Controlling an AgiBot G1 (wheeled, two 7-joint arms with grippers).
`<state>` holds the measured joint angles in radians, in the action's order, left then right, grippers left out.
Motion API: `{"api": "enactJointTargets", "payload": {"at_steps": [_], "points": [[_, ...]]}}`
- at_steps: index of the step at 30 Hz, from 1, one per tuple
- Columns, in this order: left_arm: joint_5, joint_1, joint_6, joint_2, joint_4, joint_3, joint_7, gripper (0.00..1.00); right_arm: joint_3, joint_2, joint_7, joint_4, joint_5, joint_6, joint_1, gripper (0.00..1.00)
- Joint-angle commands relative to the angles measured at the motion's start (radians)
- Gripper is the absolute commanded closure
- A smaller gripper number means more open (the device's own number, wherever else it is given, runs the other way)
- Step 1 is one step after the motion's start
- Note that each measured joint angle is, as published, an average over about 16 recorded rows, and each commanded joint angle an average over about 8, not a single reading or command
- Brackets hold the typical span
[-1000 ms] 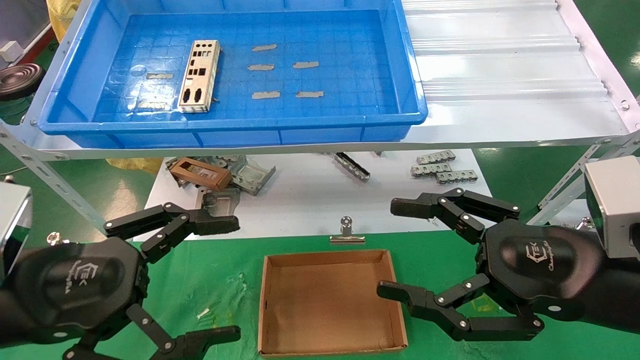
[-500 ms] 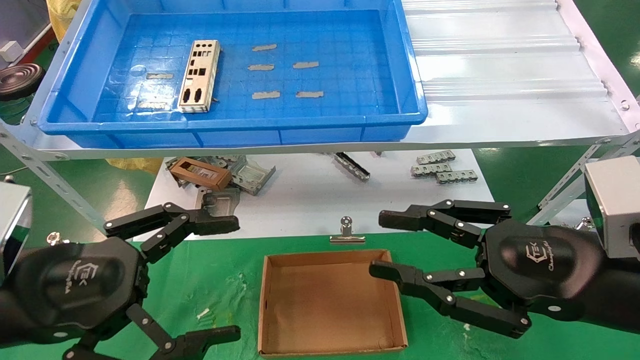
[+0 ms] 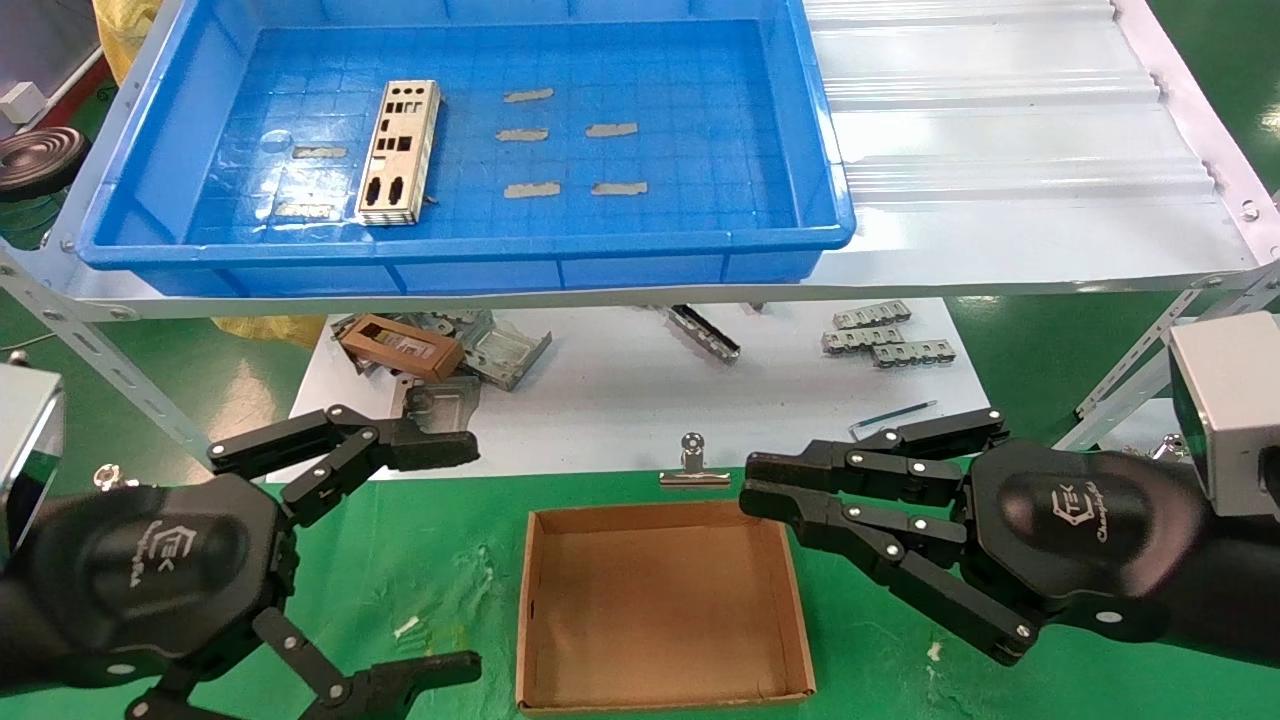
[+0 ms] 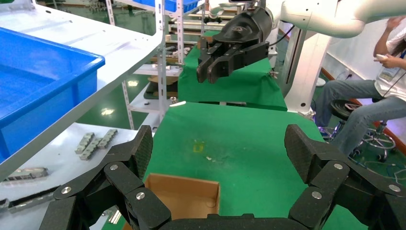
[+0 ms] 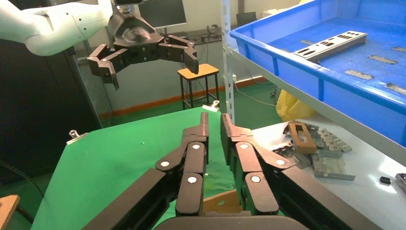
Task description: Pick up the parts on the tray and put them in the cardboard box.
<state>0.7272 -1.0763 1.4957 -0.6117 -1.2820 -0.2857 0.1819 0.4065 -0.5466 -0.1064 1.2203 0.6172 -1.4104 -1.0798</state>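
The right gripper (image 3: 752, 483) has pulled its fingers together since a moment ago — they now sit nearly touching, holding nothing, just above the far right corner of the one cardboard box (image 3: 660, 690). The left gripper (image 3: 470, 560) waits with its fingers spread wide. One part (image 3: 398, 152) lies in the tray (image 3: 460, 270) — beside seven small grey strips (image 3: 531, 189).
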Motion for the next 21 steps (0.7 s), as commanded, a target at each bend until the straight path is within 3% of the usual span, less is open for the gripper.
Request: {"api": "enactJointTargets", "payload": {"at_steps": [1,14,21], "points": [[0.000,0.000,0.000,0.000,0.000,0.000,0.000,0.00,0.000,0.000,0.000,0.000,0.000,0.000,0.000,1.00],[0.011,-0.019,-0.011,-0.004,0.000,0.001,0.001,0.00,0.000,0.000,0.000,0.000,0.000,0.000,0.000,1.00],[0.111,-0.198,-0.089,-0.068,0.082,-0.039,0.076,0.00,0.000,0.000,0.000,0.000,0.000,0.000,0.000,1.00]]}}
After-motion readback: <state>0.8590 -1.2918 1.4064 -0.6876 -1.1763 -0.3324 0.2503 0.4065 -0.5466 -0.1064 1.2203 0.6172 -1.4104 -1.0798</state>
